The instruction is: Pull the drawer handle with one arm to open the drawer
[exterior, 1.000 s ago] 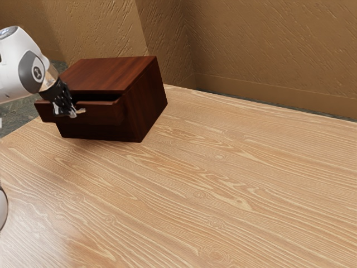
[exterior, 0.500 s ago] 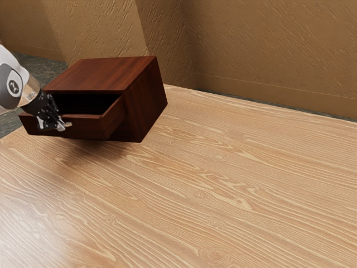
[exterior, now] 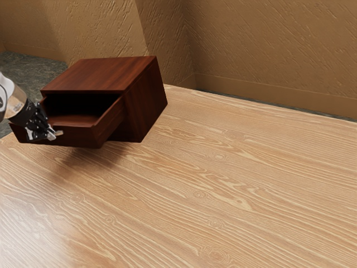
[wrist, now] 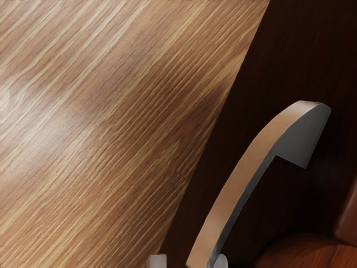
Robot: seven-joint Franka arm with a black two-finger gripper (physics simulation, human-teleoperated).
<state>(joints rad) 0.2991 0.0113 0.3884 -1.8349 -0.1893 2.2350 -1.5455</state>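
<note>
Wood is all over the exterior view. A dark red-brown box (exterior: 106,75) sits at the far corner of a pale table (exterior: 223,184) with wavy grain lines. Behind it is a bumpy tan wall (exterior: 251,44), and a bit of grey floor (exterior: 28,64) shows past the table edge. Nothing sits near the box on the table.

The drawer (exterior: 78,137) is pulled far out of the box. It points toward the exterior view's left and a little toward the camera, and its long side runs across the way it is pulled. You can see into its dark top. The white arm (exterior: 6,97) comes in at the exterior view's left edge. Its black gripper (exterior: 40,131) is pressed on the drawer front, pinched around the small pale handle (exterior: 54,133).

In the wrist view the handle (wrist: 245,178) is a smooth, bent grey bar, like a bow. It stands off the dark, shiny drawer front (wrist: 295,56). Two pale fingertips (wrist: 158,260) sit on both sides of the bar, squeezing it. Beside the drawer front lies the striped table (wrist: 100,111), with a soft shadow on it.
</note>
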